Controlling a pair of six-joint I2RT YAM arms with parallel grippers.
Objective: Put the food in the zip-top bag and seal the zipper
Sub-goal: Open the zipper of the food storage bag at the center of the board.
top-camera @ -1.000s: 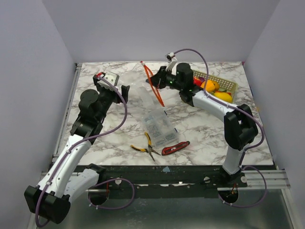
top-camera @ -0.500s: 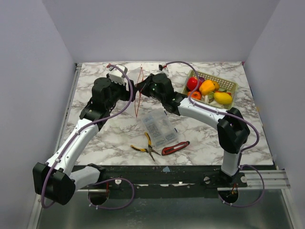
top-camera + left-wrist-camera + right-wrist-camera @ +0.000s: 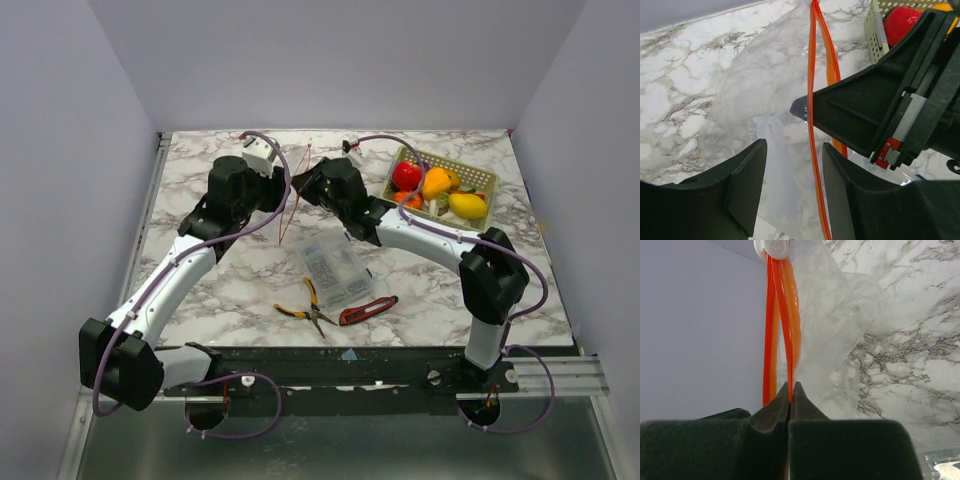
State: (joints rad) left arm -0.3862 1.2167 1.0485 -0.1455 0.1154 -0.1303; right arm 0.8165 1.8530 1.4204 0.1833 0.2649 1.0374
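The clear zip-top bag [image 3: 300, 205] hangs upright at the back middle, and its orange-red zipper [image 3: 296, 190] runs top to bottom. My right gripper [image 3: 303, 186] is shut on one lip of the zipper [image 3: 790, 340], well below the white slider [image 3: 774, 247]. My left gripper [image 3: 279, 190] is open. The other zipper lip [image 3: 812, 100] passes between its fingers, close to the right finger [image 3: 850, 200], with bag film [image 3: 765, 90] behind. The food, a red fruit [image 3: 405, 175], an orange pepper [image 3: 436, 182] and a yellow piece [image 3: 466, 205], lies in a perforated basket [image 3: 482, 178] at the back right.
A clear compartment box [image 3: 335, 268] lies mid-table below the bag. Yellow-handled pliers [image 3: 305, 305] and a red-handled tool [image 3: 368, 310] lie near the front edge. In the left wrist view the right gripper's black body [image 3: 890, 110] is close on the right.
The right gripper carried the bag left, away from the basket, to the back middle. The left arm swung right and down to the bag, and its open fingers now straddle the strip.
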